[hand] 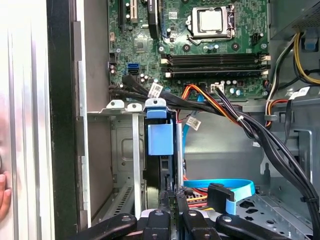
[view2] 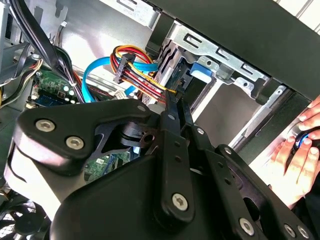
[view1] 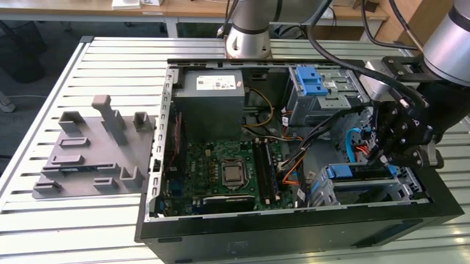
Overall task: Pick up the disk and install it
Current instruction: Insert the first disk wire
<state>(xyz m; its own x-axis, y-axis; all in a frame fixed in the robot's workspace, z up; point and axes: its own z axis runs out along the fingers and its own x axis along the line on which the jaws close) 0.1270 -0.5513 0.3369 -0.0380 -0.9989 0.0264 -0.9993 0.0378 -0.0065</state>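
Observation:
The disk (view1: 357,171) sits on edge in the metal drive cage (view1: 371,191) at the exterior view's right front corner of the open computer case, blue rail upward. In the first wrist view its blue rail (hand: 160,139) and dark body (hand: 154,175) stand in the cage slot. My gripper (view1: 379,160) hangs right over it. In both wrist views the two thin fingers (hand: 165,202) lie close together, shut, with nothing between them. Their tips (view2: 175,100) are at the disk's near end by the blue tab (view2: 201,70). Whether they touch it I cannot tell.
Red, yellow and blue cables (view2: 132,65) run close beside the fingers. The motherboard (view1: 220,168) and a grey metal box (view1: 209,91) fill the case's middle and back. A blue latch (view1: 312,82) tops the rear bay. A grey fixture (view1: 88,154) lies on the table. A person's hand (view2: 300,150) rests outside the case.

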